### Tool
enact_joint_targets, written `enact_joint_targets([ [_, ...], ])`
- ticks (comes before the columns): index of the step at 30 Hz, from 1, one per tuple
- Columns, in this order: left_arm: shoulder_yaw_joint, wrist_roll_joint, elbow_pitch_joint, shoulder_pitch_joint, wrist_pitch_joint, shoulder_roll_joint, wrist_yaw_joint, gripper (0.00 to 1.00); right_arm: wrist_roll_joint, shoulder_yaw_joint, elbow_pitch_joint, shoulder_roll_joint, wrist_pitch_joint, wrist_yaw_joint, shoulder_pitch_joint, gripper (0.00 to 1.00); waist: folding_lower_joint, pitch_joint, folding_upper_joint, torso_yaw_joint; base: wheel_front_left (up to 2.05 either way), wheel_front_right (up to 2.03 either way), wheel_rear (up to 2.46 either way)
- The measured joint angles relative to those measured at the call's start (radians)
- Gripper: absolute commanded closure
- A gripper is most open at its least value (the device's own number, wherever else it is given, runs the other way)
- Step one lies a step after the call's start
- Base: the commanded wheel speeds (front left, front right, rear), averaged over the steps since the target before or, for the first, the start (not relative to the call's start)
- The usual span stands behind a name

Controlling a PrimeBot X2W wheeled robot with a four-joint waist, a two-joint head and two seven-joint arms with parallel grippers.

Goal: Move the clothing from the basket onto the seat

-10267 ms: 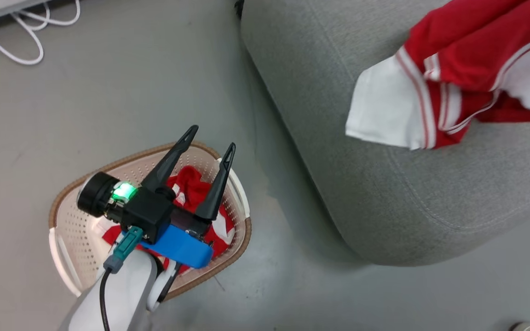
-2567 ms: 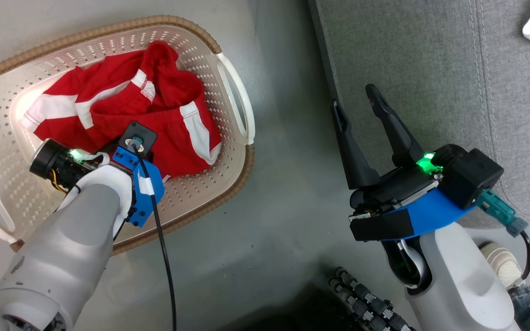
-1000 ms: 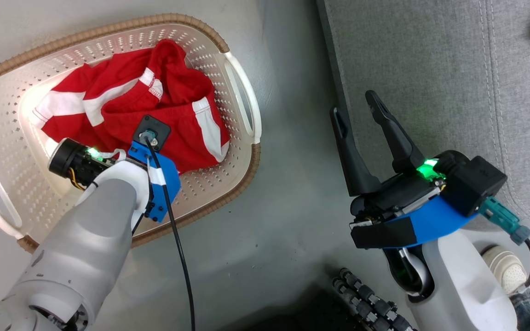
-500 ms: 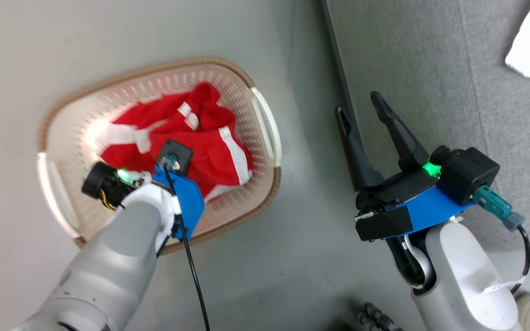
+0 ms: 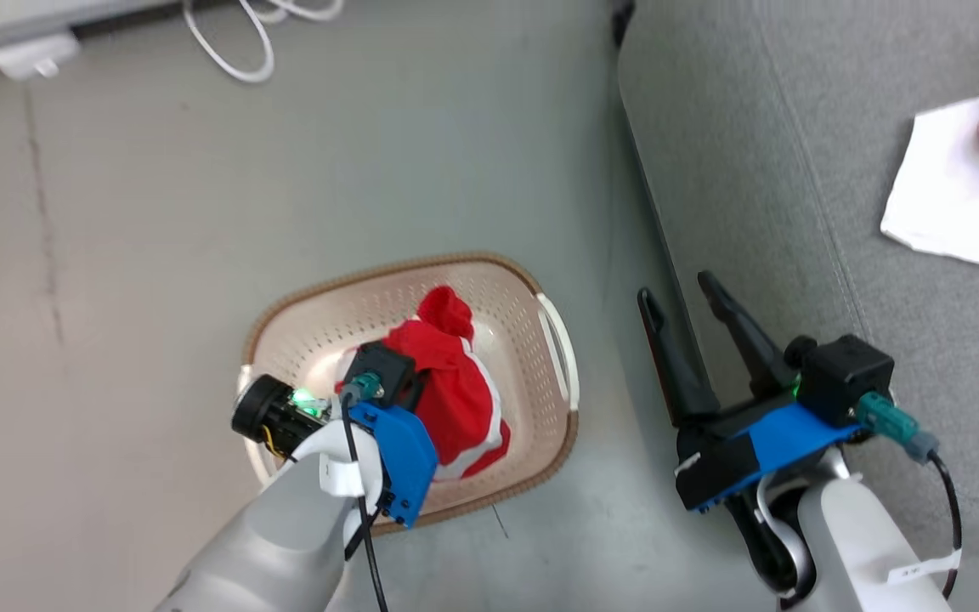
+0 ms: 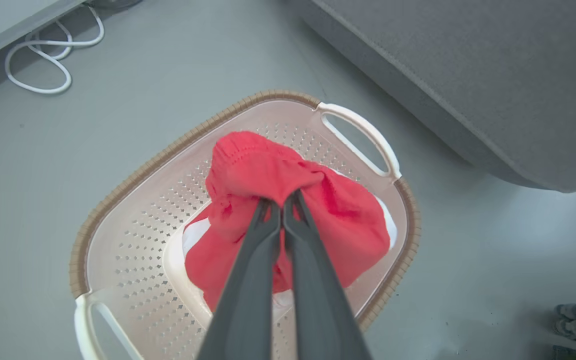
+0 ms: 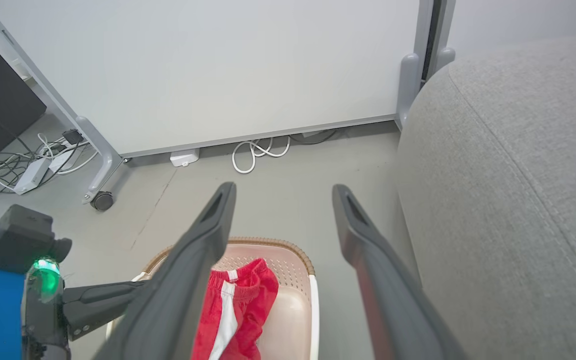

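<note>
L gripper (image 6: 282,202) pinched tight on red clothing (image 6: 338,210), bunched up inside basket (image 6: 133,175). R gripper (image 5: 675,289) wide apart, holding nothing, by seat (image 5: 736,153) edge. Other red + white piece (image 5: 957,195) lies on seat

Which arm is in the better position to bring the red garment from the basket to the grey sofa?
Left. The left gripper is shut on the red garment in the basket. The right gripper is open and empty, near the edge of the sofa.
</note>
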Motion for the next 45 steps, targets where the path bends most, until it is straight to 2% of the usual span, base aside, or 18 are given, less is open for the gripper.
enact_joint_targets([
  [11,-0.016,-0.056,-0.174,0.02,-0.036,-0.005,-0.005,1.0,0.008,-0.027,-0.003,-0.006,0.056,0.0,0.113,0.0,-0.0001,-0.23,0.0,0.095,0.0,0.0,0.0],
  [23,-0.017,-0.075,-0.313,-0.021,-0.039,-0.005,-0.006,1.0,0.025,-0.039,-0.012,-0.006,0.091,0.0,0.193,0.0,-0.0001,-0.395,0.0,0.172,0.0,0.0,0.0],
  [32,-0.043,-0.125,-0.356,-0.091,-0.032,-0.005,-0.006,1.0,0.03,-0.039,-0.013,-0.004,0.112,0.0,0.216,0.0,0.0,-0.446,0.0001,0.197,0.0,0.0,0.0],
  [45,-0.088,-0.189,-0.361,-0.129,-0.027,-0.005,-0.004,1.0,0.031,-0.035,-0.022,-0.004,0.127,0.0,0.217,0.0,0.0002,-0.441,0.0,0.189,0.0,0.0,0.0],
])
